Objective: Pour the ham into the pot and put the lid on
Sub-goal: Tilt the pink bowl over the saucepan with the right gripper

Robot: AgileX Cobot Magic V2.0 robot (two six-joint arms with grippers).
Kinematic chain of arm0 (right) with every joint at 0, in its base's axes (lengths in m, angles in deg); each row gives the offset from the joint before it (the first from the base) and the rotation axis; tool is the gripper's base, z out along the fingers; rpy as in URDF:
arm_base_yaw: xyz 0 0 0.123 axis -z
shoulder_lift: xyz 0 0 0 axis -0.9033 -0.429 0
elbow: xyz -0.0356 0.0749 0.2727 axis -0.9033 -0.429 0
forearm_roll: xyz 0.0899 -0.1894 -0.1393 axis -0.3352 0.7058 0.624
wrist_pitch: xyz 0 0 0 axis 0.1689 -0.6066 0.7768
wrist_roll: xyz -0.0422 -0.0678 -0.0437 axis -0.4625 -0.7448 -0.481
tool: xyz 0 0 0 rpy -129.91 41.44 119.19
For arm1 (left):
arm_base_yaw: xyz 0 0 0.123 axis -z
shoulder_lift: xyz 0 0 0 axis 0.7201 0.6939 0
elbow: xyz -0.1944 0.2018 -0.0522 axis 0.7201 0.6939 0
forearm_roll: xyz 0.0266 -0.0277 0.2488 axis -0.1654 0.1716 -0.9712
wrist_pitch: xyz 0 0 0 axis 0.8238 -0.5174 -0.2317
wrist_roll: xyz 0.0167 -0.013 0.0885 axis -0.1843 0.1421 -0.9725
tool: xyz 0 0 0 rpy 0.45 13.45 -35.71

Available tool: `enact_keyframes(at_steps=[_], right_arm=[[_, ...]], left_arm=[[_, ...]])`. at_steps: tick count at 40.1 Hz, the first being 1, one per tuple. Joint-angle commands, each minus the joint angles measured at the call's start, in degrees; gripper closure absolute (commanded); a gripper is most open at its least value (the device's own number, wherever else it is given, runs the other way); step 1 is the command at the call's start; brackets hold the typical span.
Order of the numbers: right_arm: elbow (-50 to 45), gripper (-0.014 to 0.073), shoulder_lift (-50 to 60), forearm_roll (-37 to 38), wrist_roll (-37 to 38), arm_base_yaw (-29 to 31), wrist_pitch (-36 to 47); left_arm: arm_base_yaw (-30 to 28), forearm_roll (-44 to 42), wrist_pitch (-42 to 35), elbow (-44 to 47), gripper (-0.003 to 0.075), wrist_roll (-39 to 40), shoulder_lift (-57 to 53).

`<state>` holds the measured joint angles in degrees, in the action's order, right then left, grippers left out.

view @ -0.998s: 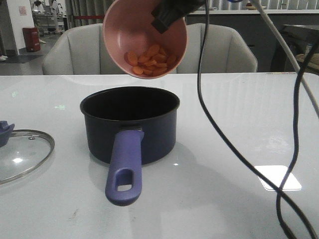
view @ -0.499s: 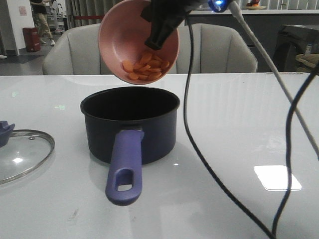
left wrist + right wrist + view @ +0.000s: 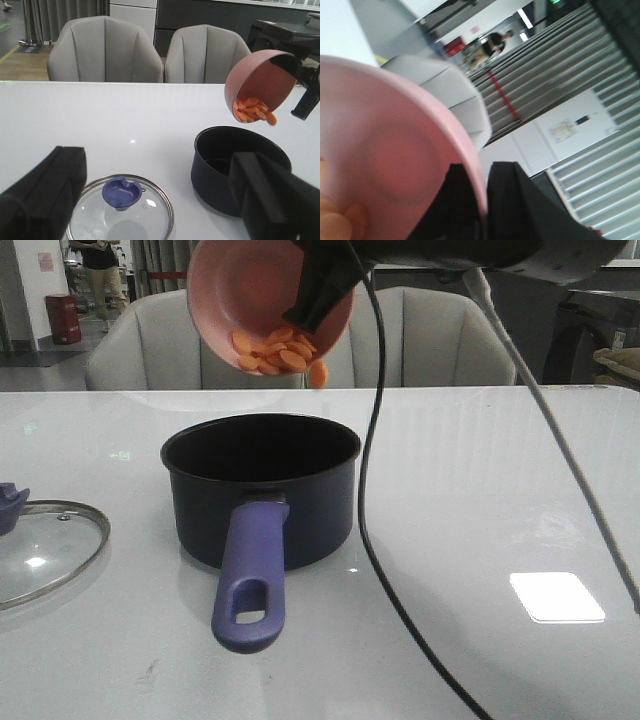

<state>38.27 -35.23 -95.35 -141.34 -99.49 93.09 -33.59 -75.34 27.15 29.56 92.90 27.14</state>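
Note:
The dark navy pot point(image 3: 262, 490) stands mid-table with its purple handle point(image 3: 250, 580) pointing toward me; it also shows in the left wrist view point(image 3: 220, 170). High above it my right gripper point(image 3: 315, 295) is shut on the rim of a tilted pink bowl point(image 3: 235, 290). Orange ham slices point(image 3: 275, 348) crowd at its lower lip, and one piece point(image 3: 317, 373) falls below the rim. The glass lid point(image 3: 45, 550) with its blue knob point(image 3: 121, 191) lies flat at the table's left. My left gripper point(image 3: 157, 200) hovers open over the lid, holding nothing.
Black cables point(image 3: 365, 490) hang from the right arm down past the pot's right side to the table. Two grey chairs point(image 3: 150, 345) stand behind the far table edge. A bright light patch point(image 3: 555, 595) lies on the white table at the right.
The pink bowl has tipped further and shifted left and up. The slices have slid to its lip and one has dropped out. The hanging cables swung left.

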Motion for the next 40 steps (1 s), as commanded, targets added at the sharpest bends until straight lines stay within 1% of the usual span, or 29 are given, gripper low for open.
enact_keyframes(at_steps=[1,10,14,26,31,35,38,40], right_arm=[[0.0,0.0452,2.7,2.9,2.1,0.0,13.1],[-1.6,0.0452,2.1,4.0,5.7,0.0,19.7],[-1.6,0.0452,0.9,4.2,5.9,0.0,23.2],[-1.7,0.0452,-2.4,5.6,5.9,0.0,28.6],[-1.7,0.0452,-3.2,5.6,6.4,0.0,29.1],[-1.7,0.0452,-2.8,4.6,6.5,0.0,27.9],[-1.7,0.0452,-1.5,3.0,7.9,0.0,25.4],[-1.7,0.0452,-0.1,1.5,9.8,0.0,22.2]], left_arm=[[0.4,0.4,-4.7,-1.4,0.0103,0.2,0.8],[0.4,0.4,-4.7,-1.4,0.0103,0.2,0.8],[0.4,0.4,-4.7,-1.4,0.0103,0.2,0.8],[0.4,0.4,-4.7,-1.4,0.0103,0.2,0.8],[0.4,0.4,-4.7,-1.4,0.0103,0.2,0.8],[0.4,0.4,-4.7,-1.4,0.0103,0.2,0.8],[0.4,0.4,-4.7,-1.4,0.0103,0.2,0.8],[0.4,0.4,-4.7,-1.4,0.0103,0.2,0.8]])
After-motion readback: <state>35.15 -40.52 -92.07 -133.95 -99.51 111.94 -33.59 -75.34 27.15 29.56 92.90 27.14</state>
